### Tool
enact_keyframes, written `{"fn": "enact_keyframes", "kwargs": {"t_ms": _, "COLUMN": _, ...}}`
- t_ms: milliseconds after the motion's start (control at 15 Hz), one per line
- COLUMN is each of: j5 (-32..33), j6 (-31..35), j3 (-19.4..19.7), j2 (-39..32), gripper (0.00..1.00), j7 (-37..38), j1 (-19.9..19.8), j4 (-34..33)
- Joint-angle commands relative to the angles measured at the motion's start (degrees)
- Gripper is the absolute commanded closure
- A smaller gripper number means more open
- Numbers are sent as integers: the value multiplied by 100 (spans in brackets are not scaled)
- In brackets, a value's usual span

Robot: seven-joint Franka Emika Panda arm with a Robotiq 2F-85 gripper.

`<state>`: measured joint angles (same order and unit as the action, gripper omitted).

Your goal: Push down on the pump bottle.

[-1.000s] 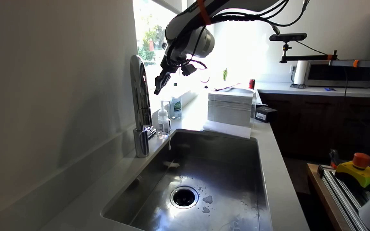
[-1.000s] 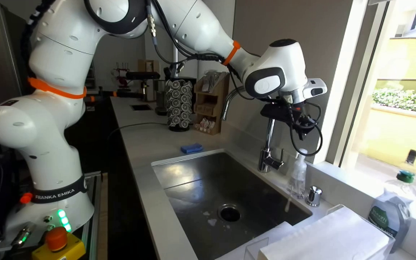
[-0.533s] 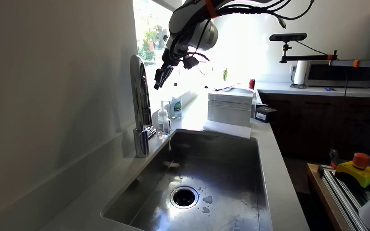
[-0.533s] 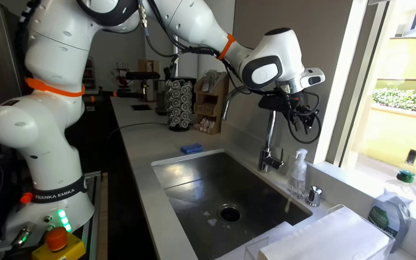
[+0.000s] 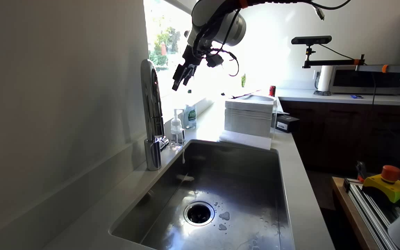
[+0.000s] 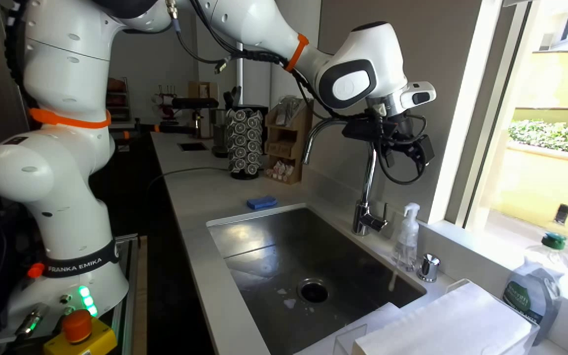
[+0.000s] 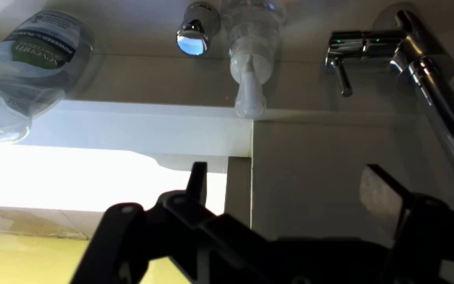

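Note:
The pump bottle (image 6: pixel 406 241), small and translucent with a pale pump head, stands upright on the counter behind the sink, beside the tap's base. It also shows in an exterior view (image 5: pixel 176 130). From the wrist camera the pump bottle (image 7: pixel 250 59) appears at the top middle, its spout pointing down the picture. My gripper (image 7: pixel 285 165) is open there, the fingers wide apart with only wall and window between them. In an exterior view the gripper (image 5: pixel 181 85) hangs well above the pump head, not touching it.
A tall chrome tap (image 6: pixel 369 182) rises close to the gripper. On the bottle's other side stand a chrome cap (image 6: pixel 429 267) and a dish soap bottle (image 6: pixel 535 286). A white stack of paper (image 5: pixel 248 118) sits at the sink's end. The steel sink (image 6: pixel 244 291) lies in front.
My gripper has gone from shut to open. The arm has risen and drawn back, so the gripper is farther above the pump bottle. The bottle stands in the same place.

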<state>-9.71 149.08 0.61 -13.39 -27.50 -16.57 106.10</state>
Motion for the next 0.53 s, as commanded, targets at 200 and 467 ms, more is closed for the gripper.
{"fn": "enact_keyframes", "kwargs": {"t_ms": 200, "j5": 116, "j6": -528, "j3": 350, "j2": 917, "gripper": 0, "j7": 411, "j1": 201, "j4": 827}}
{"fn": "enact_keyframes", "kwargs": {"t_ms": 467, "j5": 197, "j6": -829, "j3": 547, "j2": 1340, "gripper": 0, "j7": 480, "j1": 270, "j4": 1208}}
